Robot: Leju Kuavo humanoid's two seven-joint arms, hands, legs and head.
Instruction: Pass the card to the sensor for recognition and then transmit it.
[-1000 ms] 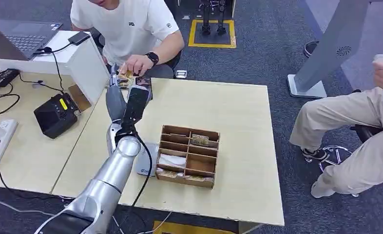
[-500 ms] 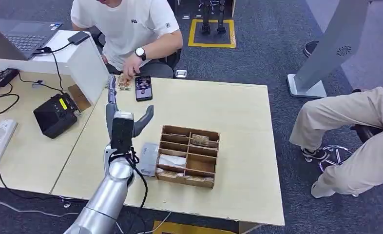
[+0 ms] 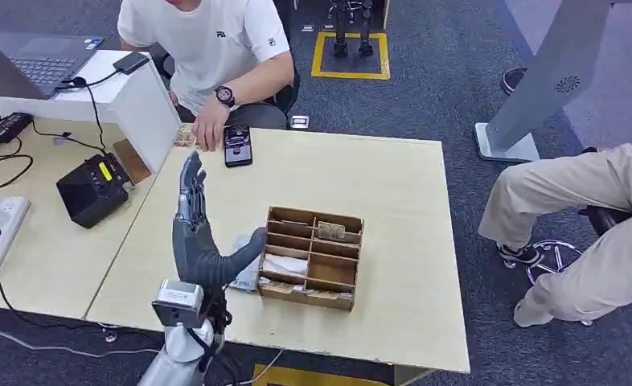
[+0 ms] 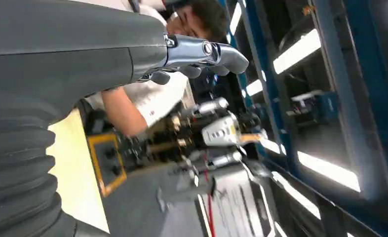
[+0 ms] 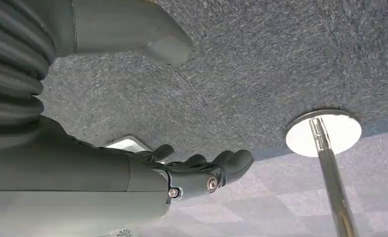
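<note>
- Fingers (image 3: 190, 186) of the left hand (image 3: 199, 241) stand apart and upright, thumb out toward the wooden organiser (image 3: 313, 257), holding nothing.
- Right hand (image 5: 182, 173) hangs over carpet, fingers loosely extended, empty.
- Cards (image 3: 186, 137) lie at the worktop's (image 3: 393, 209) far edge, under the seated person's hand (image 3: 210, 127); their direction and long axis cannot be made out.
- Risk: lowering the raised hand could knock the organiser or the pale pad (image 3: 247, 269) beside it.

Left hand (image 3: 198, 241) is dark grey with a fat thumb, silver arm (image 3: 176, 362) below it, black cable alongside. Right hand (image 5: 147, 173) has 2 small screws.
</note>
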